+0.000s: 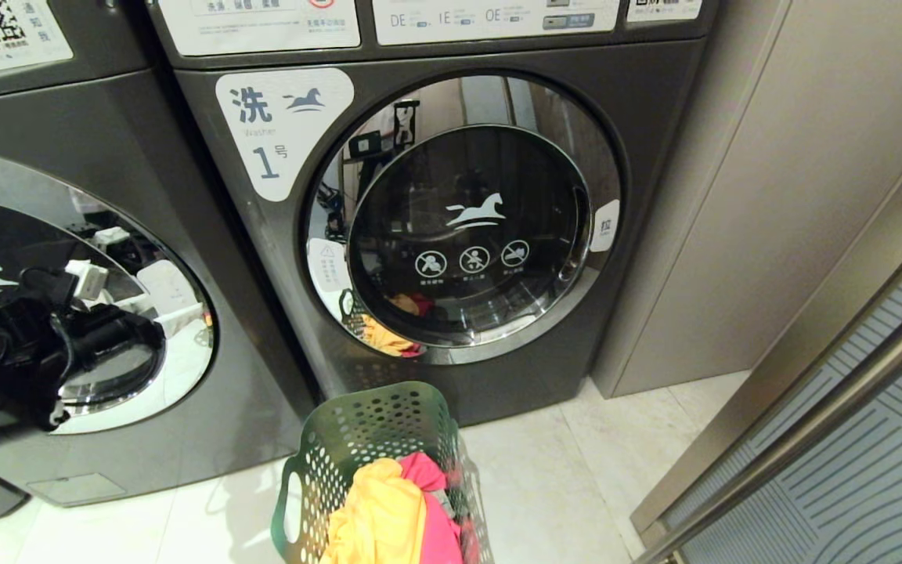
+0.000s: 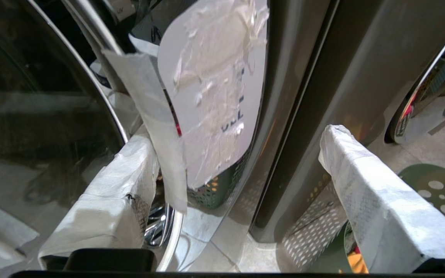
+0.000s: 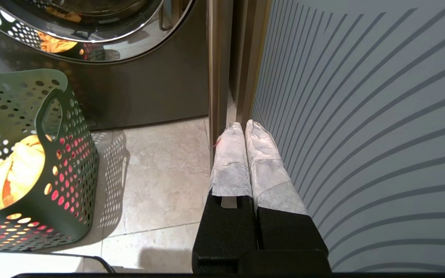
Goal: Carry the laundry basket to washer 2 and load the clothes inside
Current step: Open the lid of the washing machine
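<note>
The green laundry basket (image 1: 357,446) stands on the tile floor before the washers, holding the clothes: a yellow-orange garment (image 1: 380,517) and a pink-red one (image 1: 437,513). The dark grey front-loader at the left (image 1: 208,376) I take for washer 2; its number label is out of view and its round door (image 1: 146,258) is shut. My left arm (image 1: 20,345) reaches to that door. The left gripper (image 2: 236,139) is open, straddling the door's chrome rim and a torn white sticker (image 2: 214,85); nothing is held. My right gripper (image 3: 243,125) hangs shut and empty, right of the basket (image 3: 64,185).
The washer labelled 1 (image 1: 279,125) stands centre with its door shut, mirroring the basket. A grey cabinet wall (image 1: 733,196) is to its right. A striped glass panel with a steel bar (image 1: 850,407) runs close along the right side. Bare tile floor (image 1: 561,470) lies right of the basket.
</note>
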### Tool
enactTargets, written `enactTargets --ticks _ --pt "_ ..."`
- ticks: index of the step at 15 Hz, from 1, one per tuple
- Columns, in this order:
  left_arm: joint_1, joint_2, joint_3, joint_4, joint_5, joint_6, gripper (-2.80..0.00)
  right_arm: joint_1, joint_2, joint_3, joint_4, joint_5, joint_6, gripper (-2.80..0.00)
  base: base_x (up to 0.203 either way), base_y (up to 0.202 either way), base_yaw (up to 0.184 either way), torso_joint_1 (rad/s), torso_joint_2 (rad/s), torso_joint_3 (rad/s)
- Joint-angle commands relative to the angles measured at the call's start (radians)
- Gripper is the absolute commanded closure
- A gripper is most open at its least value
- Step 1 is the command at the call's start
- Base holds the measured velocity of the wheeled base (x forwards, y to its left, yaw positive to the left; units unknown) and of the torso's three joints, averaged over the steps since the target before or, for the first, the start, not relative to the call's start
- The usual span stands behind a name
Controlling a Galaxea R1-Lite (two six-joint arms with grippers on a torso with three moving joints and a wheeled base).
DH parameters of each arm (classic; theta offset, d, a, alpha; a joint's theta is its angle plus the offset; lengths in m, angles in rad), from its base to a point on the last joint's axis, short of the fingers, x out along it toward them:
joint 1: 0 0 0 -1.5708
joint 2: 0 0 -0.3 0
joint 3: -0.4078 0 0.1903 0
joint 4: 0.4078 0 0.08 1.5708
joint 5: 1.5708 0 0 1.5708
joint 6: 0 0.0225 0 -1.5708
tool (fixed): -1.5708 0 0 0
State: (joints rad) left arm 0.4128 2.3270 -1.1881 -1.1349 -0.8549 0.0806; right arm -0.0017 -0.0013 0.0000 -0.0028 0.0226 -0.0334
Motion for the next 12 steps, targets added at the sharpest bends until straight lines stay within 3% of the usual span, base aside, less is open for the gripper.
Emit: enactTargets --ticks 1,5,8,12 --pt "0.014 -0.009 0.004 -0.009 -0.012 -0.001 -2.8 0.0 0.0 0.0 0.0 0.0 0.0 0.0 0.0 0.0 0.0 0.0 0.0 0.0" --pt "0.032 -0.006 0.001 -0.009 -0.138 -0.001 -2.8 0.0 0.0 0.0 0.0 0.0 0.0 0.0 0.0 0.0 0.0 0.0 0.0 0.0" --pt "0.04 0.0 -0.006 -0.007 -0.15 -0.008 -2.8 0.0 0.0 0.0 0.0 0.0 0.0 0.0 0.0 0.0 0.0 0.0 0.0 0.0" --pt "0.033 0.02 -0.063 -0.008 -0.15 -0.065 -2.8 0.0 0.0 0.0 0.0 0.0 0.0 0.0 0.0 0.0 0.0 0.0 0.0 0.0"
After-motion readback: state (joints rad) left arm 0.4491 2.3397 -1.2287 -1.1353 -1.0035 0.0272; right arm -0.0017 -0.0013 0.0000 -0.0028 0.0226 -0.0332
